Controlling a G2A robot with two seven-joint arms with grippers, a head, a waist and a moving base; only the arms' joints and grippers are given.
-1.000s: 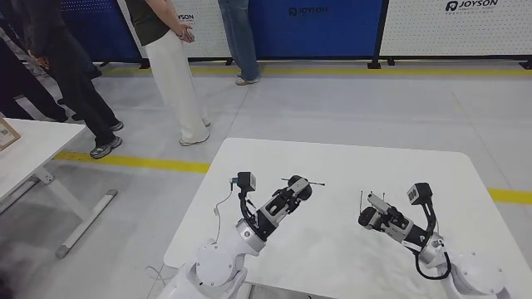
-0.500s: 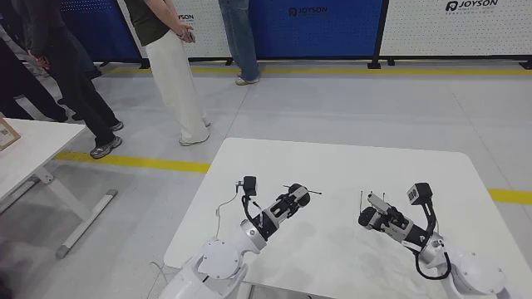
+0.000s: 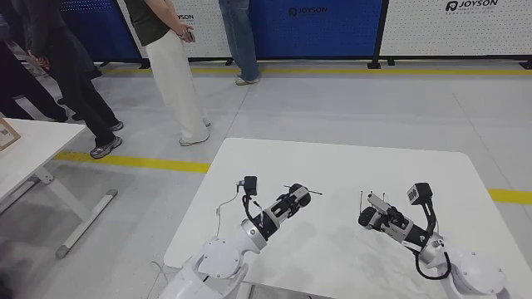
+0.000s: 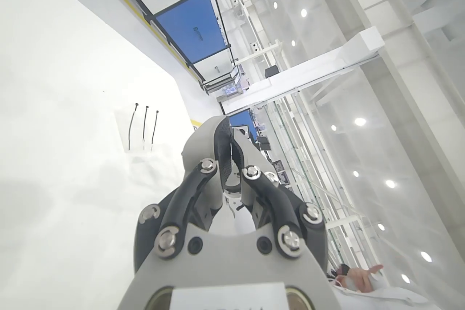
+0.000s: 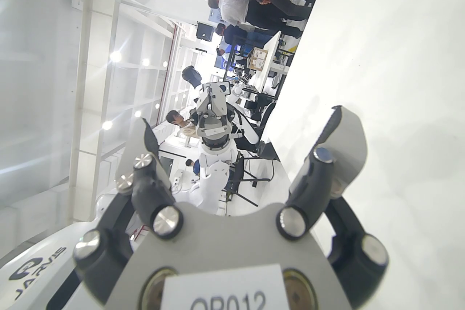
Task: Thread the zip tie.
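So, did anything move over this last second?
The left gripper, fingers shut on the zip tie, dropped slightly lower and nearer the robot, carrying the tie along. The right gripper stayed open and still.

Robotics lab / demo bay inside a big industrial hall – that's where we're working.
We're looking over a white work table (image 3: 349,162) on a grey shop floor w/ a yellow lane line (image 3: 133,163). Blue partition panels (image 3: 316,4) & white pegboard panels (image 3: 453,4) are fencing the bay. Overhead, a high white ceiling is carrying rows of round lights (image 4: 359,121). Past the table edge another white robot (image 5: 214,129) is standing among benches (image 5: 276,46) w/ gear.
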